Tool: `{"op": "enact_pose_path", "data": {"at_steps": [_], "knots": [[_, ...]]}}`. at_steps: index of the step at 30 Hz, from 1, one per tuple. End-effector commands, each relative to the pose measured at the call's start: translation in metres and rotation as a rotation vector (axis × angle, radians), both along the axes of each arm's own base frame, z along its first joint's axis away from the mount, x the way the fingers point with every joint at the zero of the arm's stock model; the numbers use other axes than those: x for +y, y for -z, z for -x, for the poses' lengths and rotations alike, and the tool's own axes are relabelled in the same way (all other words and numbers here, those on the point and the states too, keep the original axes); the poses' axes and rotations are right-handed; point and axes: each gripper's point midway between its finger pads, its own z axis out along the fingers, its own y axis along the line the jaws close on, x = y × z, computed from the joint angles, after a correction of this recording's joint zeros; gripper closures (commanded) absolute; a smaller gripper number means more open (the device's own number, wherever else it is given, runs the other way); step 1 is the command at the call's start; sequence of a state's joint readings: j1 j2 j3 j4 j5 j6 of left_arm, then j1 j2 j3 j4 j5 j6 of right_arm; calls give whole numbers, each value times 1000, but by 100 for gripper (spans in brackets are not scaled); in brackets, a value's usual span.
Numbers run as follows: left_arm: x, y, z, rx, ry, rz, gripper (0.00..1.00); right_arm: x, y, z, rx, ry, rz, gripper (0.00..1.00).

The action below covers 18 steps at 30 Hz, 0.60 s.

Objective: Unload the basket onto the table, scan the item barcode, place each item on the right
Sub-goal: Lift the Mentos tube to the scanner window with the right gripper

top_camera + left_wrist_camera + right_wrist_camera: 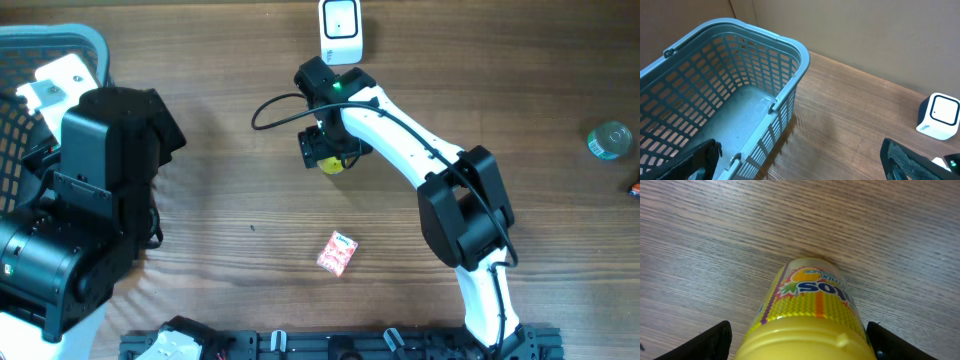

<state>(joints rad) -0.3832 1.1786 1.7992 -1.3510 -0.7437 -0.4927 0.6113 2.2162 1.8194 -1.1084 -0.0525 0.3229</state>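
Observation:
A yellow tub [331,164] with a yellow lid and a bright patterned label stands on the wooden table, in front of the white barcode scanner [340,30]. My right gripper [322,150] comes down over it. In the right wrist view the tub [810,305] fills the space between my right gripper's [800,342] black fingers. A small gap shows on each side, so the jaws are open around it. My left gripper [802,160] is wide open and empty above the basket's edge. The scanner [939,116] shows at that view's right.
A blue-grey plastic basket [60,45] stands at the far left, partly under the left arm [90,210]; its rim [790,50] is close below my left gripper. A small pink packet [338,253] lies mid-table. A clear bottle [610,140] rests at the right edge.

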Motion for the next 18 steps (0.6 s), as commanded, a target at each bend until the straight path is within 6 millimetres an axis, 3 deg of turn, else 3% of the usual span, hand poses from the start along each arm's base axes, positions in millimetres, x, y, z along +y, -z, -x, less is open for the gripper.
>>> {"op": "enact_pose_path", "data": {"at_steps": [1, 11, 15, 18], "knots": [[4, 0, 1, -8, -28, 1, 0, -4, 16, 6, 37, -5, 10, 19], [5, 1, 2, -2, -28, -1, 0, -3, 22, 5, 42, -3, 14, 50], [5, 0, 2, -3, -28, -1, 0, -6, 20, 21, 115, 5, 18, 56], [5, 1, 2, -4, -29, 3, 0, -5, 6, 38, 200, -1, 2, 57]]}}
